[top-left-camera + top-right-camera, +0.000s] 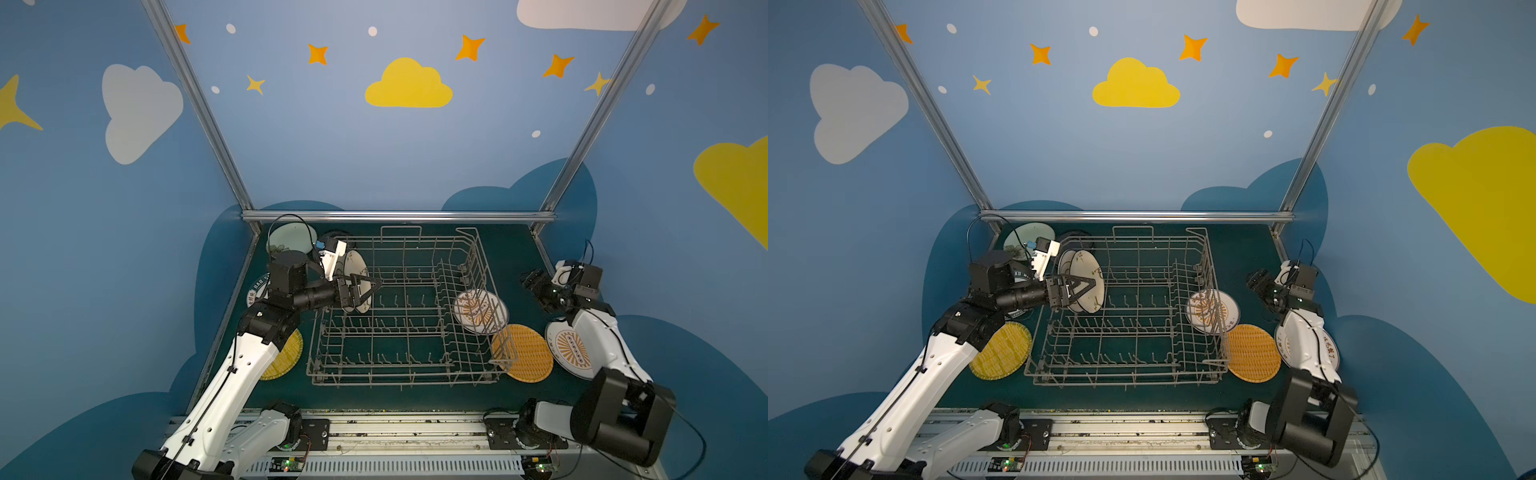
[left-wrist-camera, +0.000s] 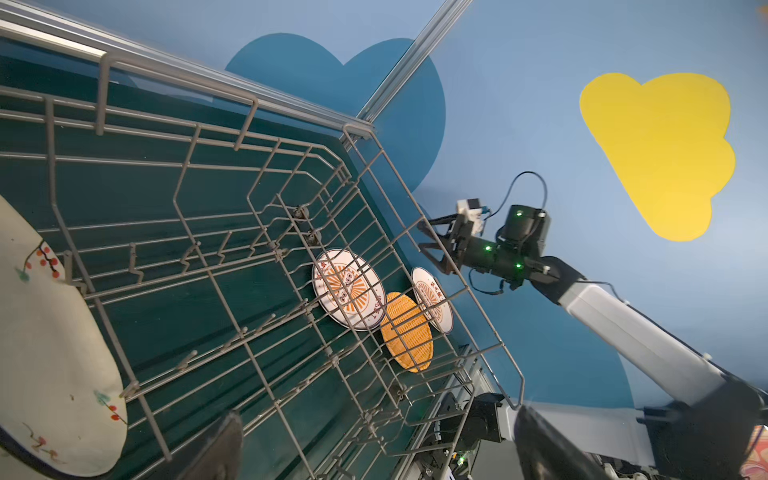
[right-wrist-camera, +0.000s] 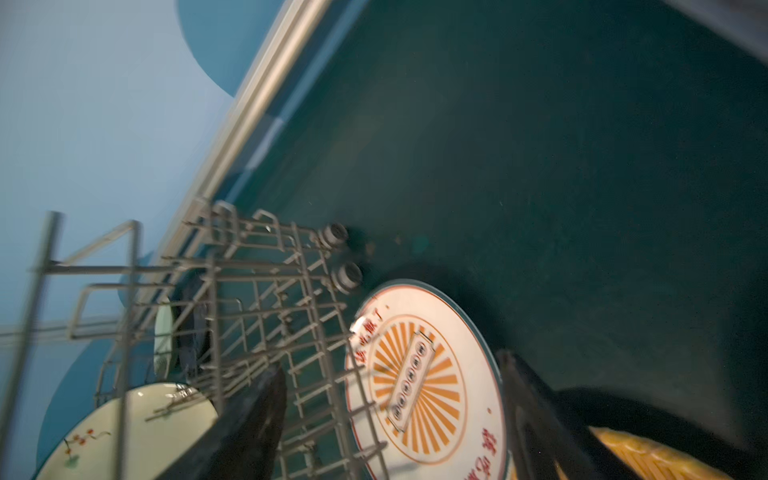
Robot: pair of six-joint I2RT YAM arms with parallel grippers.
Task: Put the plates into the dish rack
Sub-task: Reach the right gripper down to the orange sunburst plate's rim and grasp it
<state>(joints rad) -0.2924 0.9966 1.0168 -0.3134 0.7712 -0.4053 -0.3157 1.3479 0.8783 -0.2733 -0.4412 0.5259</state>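
top view: dish rack (image 1: 399, 370) mid-counter (image 1: 374, 399), left pincer (image 1: 372, 286) spread wide beside a floral plate (image 1: 357, 266) standing at the rack's far-left end, right pincer (image 1: 536, 293) apart near the counter's right edge, holding nothing, left wrist: sunburst plate (image 2: 347, 291) and yellow woven plate (image 2: 409, 332) past the rack's right wall, right wrist: blurry, sunburst plate flat beside the rack

A white round plate with a dark lettered rim (image 1: 255, 291) shows capital letters, of which only "HAD" can be made out. Red Chinese characters ring the white round plate with an orange sunburst (image 3: 419, 382), too blurred to read.
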